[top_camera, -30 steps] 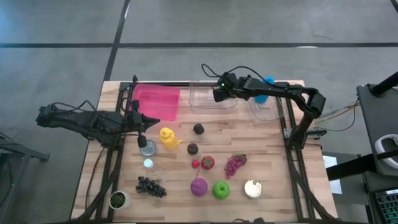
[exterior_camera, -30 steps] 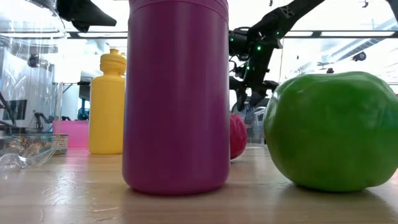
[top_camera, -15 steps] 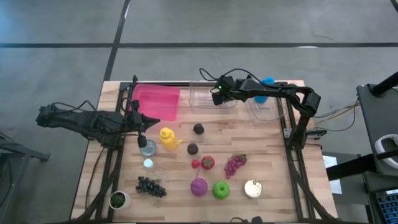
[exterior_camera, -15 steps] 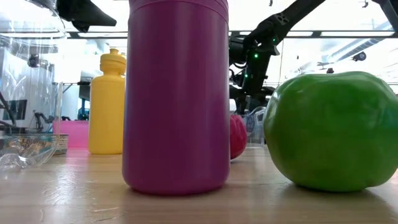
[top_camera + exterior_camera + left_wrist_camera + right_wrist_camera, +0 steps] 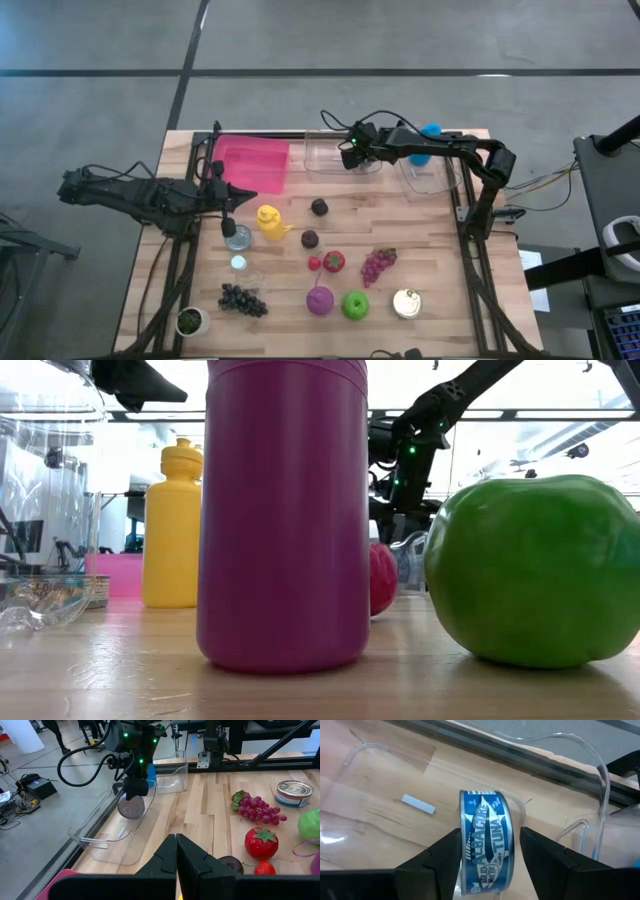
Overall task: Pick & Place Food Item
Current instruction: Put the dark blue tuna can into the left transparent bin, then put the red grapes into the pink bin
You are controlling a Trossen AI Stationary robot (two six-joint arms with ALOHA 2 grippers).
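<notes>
The right jaws (image 5: 487,865) stand on either side of a blue tuna can (image 5: 484,847), which is on its edge between the two fingers; whether the fingers press it or have a gap to it cannot be told. The can hangs or rests just over the floor of the clear tray (image 5: 330,160), with a small pale label lying near it on the tray bottom. From the left wrist camera the can (image 5: 131,806) shows directly beneath the right arm's wrist, low inside the same tray (image 5: 100,845).

Judged from this, the carry is done and the placing is at its end: the can is inside the tray, and what remains is to let go fully and lift clear.

The left jaws (image 5: 176,851) are closed and empty, waiting over the tabletop (image 5: 420,250), well away from the tray.
</notes>
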